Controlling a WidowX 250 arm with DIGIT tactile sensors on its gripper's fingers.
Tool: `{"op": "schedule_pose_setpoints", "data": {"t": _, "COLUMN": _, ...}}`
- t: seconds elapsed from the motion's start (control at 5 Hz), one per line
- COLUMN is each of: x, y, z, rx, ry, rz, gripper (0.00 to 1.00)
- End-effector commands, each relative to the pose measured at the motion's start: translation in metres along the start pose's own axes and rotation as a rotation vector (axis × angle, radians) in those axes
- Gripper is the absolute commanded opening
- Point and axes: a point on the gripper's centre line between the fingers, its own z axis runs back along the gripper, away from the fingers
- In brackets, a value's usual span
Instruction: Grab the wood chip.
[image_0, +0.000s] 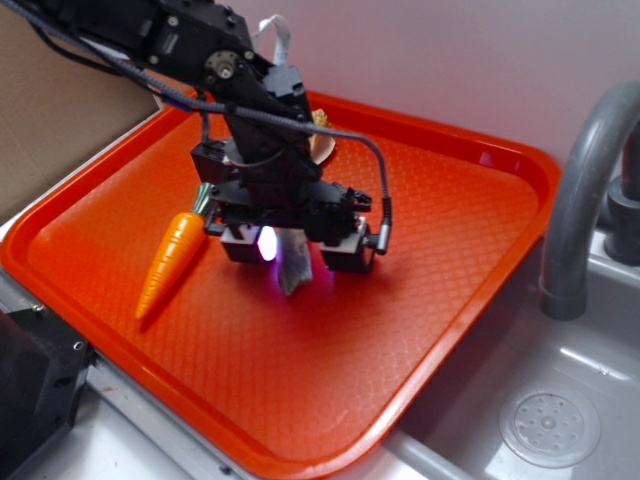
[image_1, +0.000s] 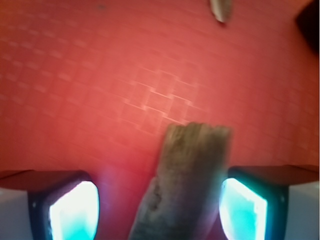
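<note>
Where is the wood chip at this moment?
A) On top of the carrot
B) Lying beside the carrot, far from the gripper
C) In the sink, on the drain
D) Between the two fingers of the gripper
D: the wood chip stands between the two lit fingers of the gripper, over the orange tray.

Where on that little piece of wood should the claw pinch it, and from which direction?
Across its narrow width, coming straight down from above. The wood chip is a long, flat sliver on the tray, and the gripper already straddles it, one finger on each long side.
</note>
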Motion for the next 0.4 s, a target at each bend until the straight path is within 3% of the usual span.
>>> {"op": "schedule_pose_setpoints", "data": {"t": 0.0, "x": -0.0057, "y": 0.0079, "z": -0.0055, "rx": -0.002, "ry": -0.017, "rz": -0.040, "gripper": 0.00}}
{"op": "schedule_pose_setpoints", "data": {"t": 0.2, "x": -0.0074, "y": 0.0126, "z": -0.0012, "rx": 0.000, "ry": -0.020, "rz": -0.030, "gripper": 0.00}}
